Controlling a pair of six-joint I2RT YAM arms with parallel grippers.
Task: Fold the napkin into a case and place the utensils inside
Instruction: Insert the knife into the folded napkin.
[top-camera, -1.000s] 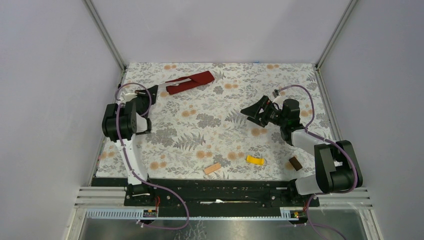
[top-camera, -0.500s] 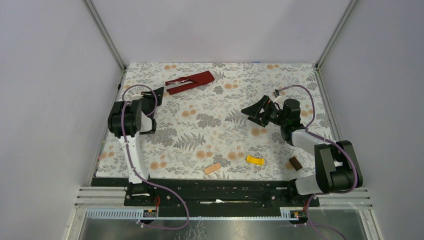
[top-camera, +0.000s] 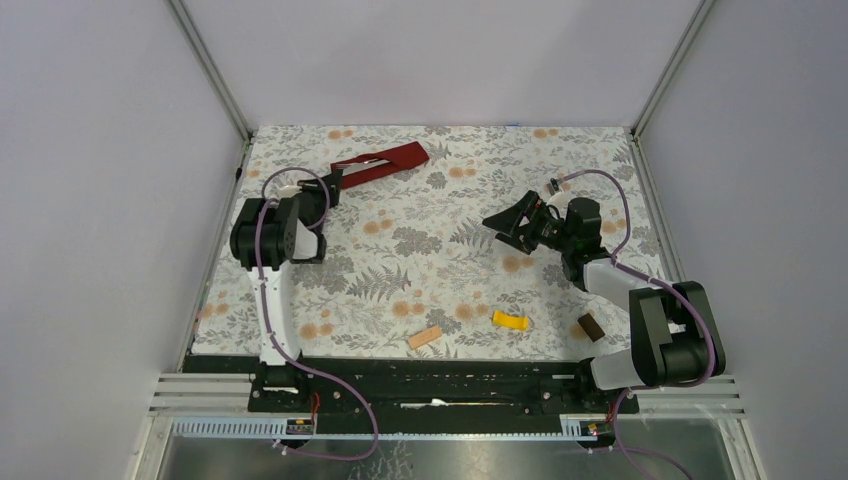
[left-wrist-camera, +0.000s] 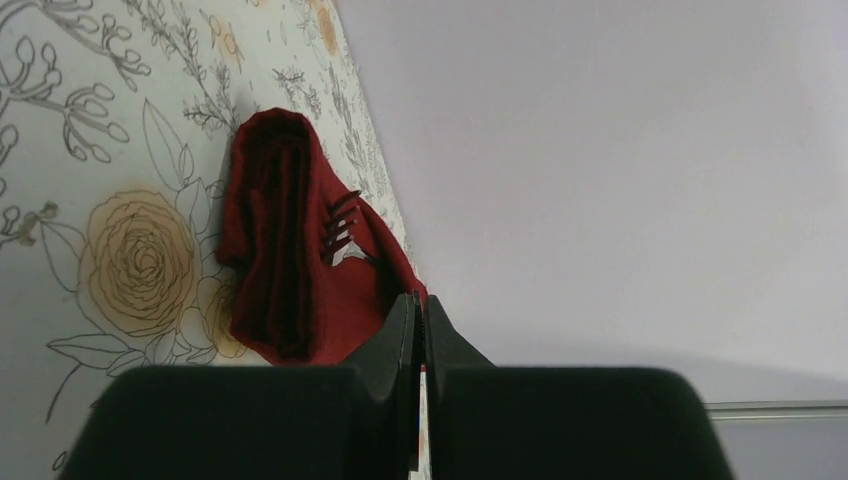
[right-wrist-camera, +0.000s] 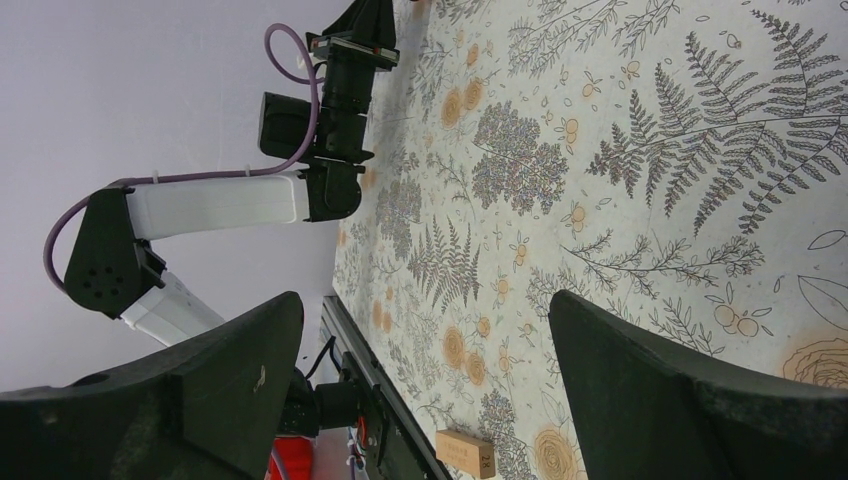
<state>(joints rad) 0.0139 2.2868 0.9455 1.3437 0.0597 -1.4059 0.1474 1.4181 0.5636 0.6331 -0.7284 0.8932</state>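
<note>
- Top external view: the napkin (top-camera: 380, 164) lies folded into a narrow dark red strip in the left half of the counter (top-camera: 440, 270), near the back wall, set at a slant with its right end farther back.
- Left tool (top-camera: 333, 183) sits at the strip's left, lower end, with its fingers pressed together (whether the tips touch the cloth cannot be told from above).
- Right tool (top-camera: 505, 222) hovers over the right half of the counter, well apart from the napkin, with its fingers spread wide and nothing between them.
- Near the front edge lie three small blocks: a tan block (top-camera: 425, 337), a yellow block (top-camera: 511, 321) to its right, and a brown block (top-camera: 590, 326) by the right arm.
- Left wrist view: the napkin (left-wrist-camera: 290, 260) lies just beyond the closed left tool (left-wrist-camera: 418, 310), its folds running away from the camera.
- A fork (left-wrist-camera: 340, 225) rests on the red cloth, its tines pointing toward the tool (the handle runs away from the fingertips and is lost under the fold).
- No knife can be made out in either view.
- Right wrist view: the right tool (right-wrist-camera: 425, 300) frames bare floral counter between its wide-apart fingers, with the tan block (right-wrist-camera: 465, 453) at the bottom edge and the left arm across the counter.
</note>
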